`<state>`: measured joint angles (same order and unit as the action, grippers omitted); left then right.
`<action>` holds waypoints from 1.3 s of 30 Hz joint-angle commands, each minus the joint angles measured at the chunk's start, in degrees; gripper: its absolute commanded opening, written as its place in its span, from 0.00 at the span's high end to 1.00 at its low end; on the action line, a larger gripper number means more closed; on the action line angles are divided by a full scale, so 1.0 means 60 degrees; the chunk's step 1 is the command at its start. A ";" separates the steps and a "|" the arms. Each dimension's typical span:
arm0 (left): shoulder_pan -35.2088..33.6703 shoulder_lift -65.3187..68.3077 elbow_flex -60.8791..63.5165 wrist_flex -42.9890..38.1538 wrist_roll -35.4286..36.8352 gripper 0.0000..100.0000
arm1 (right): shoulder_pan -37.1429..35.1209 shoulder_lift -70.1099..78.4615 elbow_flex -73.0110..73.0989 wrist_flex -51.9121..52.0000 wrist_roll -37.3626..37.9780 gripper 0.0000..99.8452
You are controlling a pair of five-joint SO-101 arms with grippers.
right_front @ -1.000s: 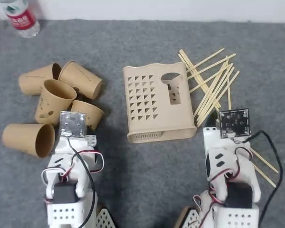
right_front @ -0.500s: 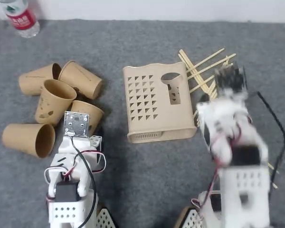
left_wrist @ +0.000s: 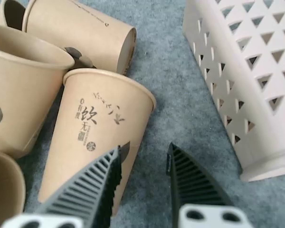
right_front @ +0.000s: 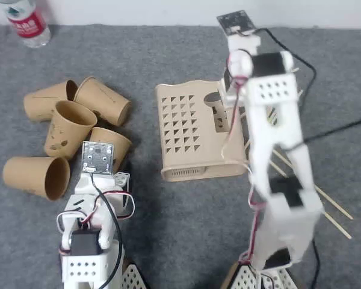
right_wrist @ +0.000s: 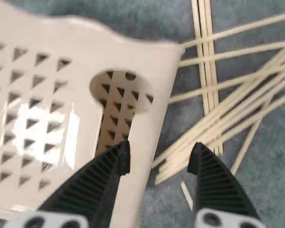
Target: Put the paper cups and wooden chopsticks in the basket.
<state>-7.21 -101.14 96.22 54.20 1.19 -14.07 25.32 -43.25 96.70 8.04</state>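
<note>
Several brown paper cups (right_front: 69, 126) lie in a cluster at the left of the grey mat. The beige perforated basket (right_front: 198, 129) lies on its side in the middle. My left gripper (left_wrist: 142, 156) is open just short of the nearest cup (left_wrist: 99, 128), which lies on its side with its rim toward the far side. My right arm (right_front: 268, 90) stretches far over the basket's right edge. Its gripper (right_wrist: 159, 159) is open above the gap between the basket (right_wrist: 61, 95) and the heap of wooden chopsticks (right_wrist: 228, 95). The arm hides most of the chopsticks (right_front: 334, 209) in the high view.
A plastic bottle (right_front: 25, 21) with a red label lies at the far left corner. Two stray chopsticks reach toward the right near edge. Bare mat stretches in front of the basket, between the two arm bases.
My right arm has swung from the near right side up and forward, over the basket's right edge and the chopsticks. The left arm has barely shifted.
</note>
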 commanded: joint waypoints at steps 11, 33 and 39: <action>0.0073 -0.0059 -0.0037 -0.0381 -0.0088 0.85 | -0.0183 0.4564 -0.5524 0.0945 -0.0059 0.79; 0.0073 -0.0044 0.0066 -0.0571 -0.0088 0.85 | -0.0110 0.5546 -0.5553 -0.0491 0.0220 0.86; 0.0103 -0.0044 0.0066 -0.0601 -0.0088 0.85 | -0.0110 0.6176 -0.5597 -0.0447 0.1656 0.97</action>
<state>-7.30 -101.14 97.10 51.91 1.19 -14.42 62.86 -74.64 93.89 14.90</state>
